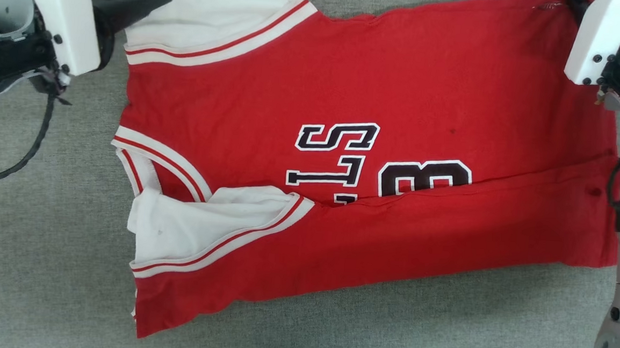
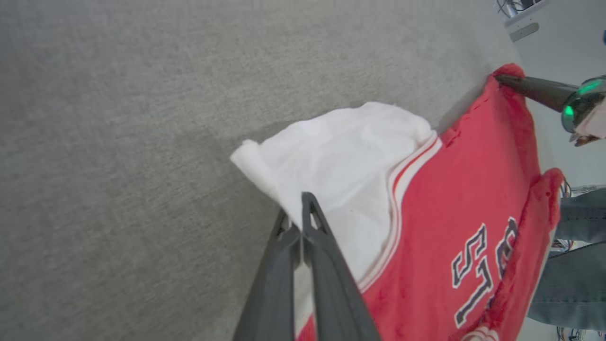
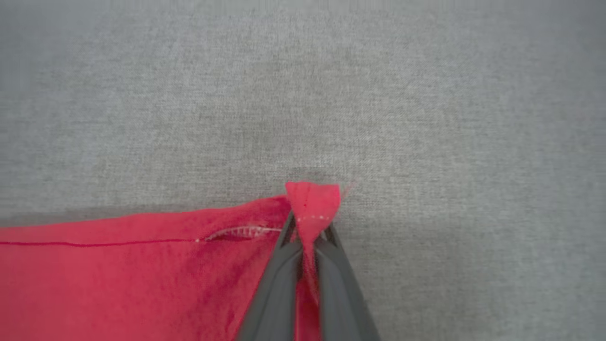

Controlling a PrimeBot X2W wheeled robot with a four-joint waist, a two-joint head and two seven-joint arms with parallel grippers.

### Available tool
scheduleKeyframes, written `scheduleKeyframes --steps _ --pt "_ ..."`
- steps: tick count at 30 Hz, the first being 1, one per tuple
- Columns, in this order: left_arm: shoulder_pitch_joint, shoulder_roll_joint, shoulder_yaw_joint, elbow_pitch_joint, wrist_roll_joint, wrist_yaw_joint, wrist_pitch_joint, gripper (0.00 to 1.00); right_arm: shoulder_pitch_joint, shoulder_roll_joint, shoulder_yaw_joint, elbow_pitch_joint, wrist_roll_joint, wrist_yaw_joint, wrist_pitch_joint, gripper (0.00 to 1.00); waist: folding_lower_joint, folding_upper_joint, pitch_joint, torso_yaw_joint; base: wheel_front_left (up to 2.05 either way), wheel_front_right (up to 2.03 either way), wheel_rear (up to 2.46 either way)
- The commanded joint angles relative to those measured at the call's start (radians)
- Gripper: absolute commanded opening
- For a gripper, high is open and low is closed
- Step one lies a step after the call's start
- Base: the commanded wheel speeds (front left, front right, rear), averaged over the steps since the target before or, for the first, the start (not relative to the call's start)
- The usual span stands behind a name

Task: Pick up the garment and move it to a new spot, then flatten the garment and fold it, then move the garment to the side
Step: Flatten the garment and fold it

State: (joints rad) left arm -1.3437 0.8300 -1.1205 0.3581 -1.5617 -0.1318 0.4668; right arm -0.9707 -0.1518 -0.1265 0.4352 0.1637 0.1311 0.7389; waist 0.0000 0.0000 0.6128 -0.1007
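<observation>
Fingers of the left gripper (image 2: 299,227) are pressing together at the edge of the white sleeve (image 2: 341,151), at ten o'clock in the head view; whether cloth is caught between them is unclear. The garment (image 1: 348,79) is lying across the centre of the grey surface (image 1: 40,265), collar pointing toward nine o'clock, its six o'clock side folding up over the lettering. At one o'clock the right gripper (image 3: 307,232) is pinching the red hem corner.

We take this for a laboratory workroom: a grey fabric-covered worktop (image 1: 40,265), loose cables (image 2: 509,7) above a pale cabinet (image 2: 544,28), and a person's jeans-clad legs (image 2: 575,284) alongside.
</observation>
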Motion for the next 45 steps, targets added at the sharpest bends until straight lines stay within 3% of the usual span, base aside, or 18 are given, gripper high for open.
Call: scheduleKeyframes --steps 1,8,17,23,28,35,43,44,45 --pt "0.003 -0.004 0.006 -0.006 -0.006 0.002 -0.007 0.00 0.010 -0.007 0.000 -0.004 -0.006 -0.001 -0.008 0.00 0.0000 0.0000 -0.010 0.004 0.00 0.00 0.00" --pt "0.060 -0.007 0.033 -0.102 -0.034 0.002 -0.068 0.00 0.098 -0.069 0.054 -0.107 0.039 -0.001 -0.033 0.00 0.0000 0.0000 -0.110 0.041 0.00 0.00 0.00" --pt "0.274 0.082 0.041 -0.385 -0.004 0.002 -0.255 0.00 0.435 -0.182 0.034 -0.406 0.145 -0.001 0.024 0.00 0.0000 0.0000 -0.247 0.106 0.00 0.00 0.00" --pt "0.457 0.162 -0.009 -0.540 0.057 0.002 -0.439 0.00 0.712 -0.170 -0.087 -0.595 0.195 -0.001 0.051 0.00 0.0000 0.0000 -0.291 0.139 0.00 0.00 0.00" --pt "0.589 0.199 -0.065 -0.588 0.072 0.002 -0.571 0.00 0.862 -0.123 -0.163 -0.682 0.217 -0.001 0.046 0.00 0.0000 0.0000 -0.298 0.157 0.00 0.00 0.00" --pt "0.676 0.126 -0.122 -0.503 0.061 0.002 -0.628 0.00 0.927 -0.060 -0.206 -0.644 0.216 -0.001 -0.005 0.00 0.0000 0.0000 -0.282 0.170 0.00 0.00 0.00" --pt "0.659 0.036 -0.142 -0.340 0.050 0.002 -0.594 0.00 0.824 -0.051 -0.128 -0.474 0.165 0.000 -0.083 0.00 0.0000 0.0000 -0.268 0.145 0.00 0.00 0.00" --pt "0.660 0.031 -0.144 -0.330 0.056 0.002 -0.596 0.00 0.816 -0.053 -0.120 -0.462 0.164 0.000 -0.095 0.12 0.0000 0.0000 -0.267 0.143 0.00 0.00 0.00" --pt "0.660 0.031 -0.144 -0.330 0.056 0.002 -0.596 0.00 0.816 -0.053 -0.120 -0.462 0.164 0.000 -0.095 0.12 0.0000 0.0000 -0.267 0.143 0.00 0.00 0.00"
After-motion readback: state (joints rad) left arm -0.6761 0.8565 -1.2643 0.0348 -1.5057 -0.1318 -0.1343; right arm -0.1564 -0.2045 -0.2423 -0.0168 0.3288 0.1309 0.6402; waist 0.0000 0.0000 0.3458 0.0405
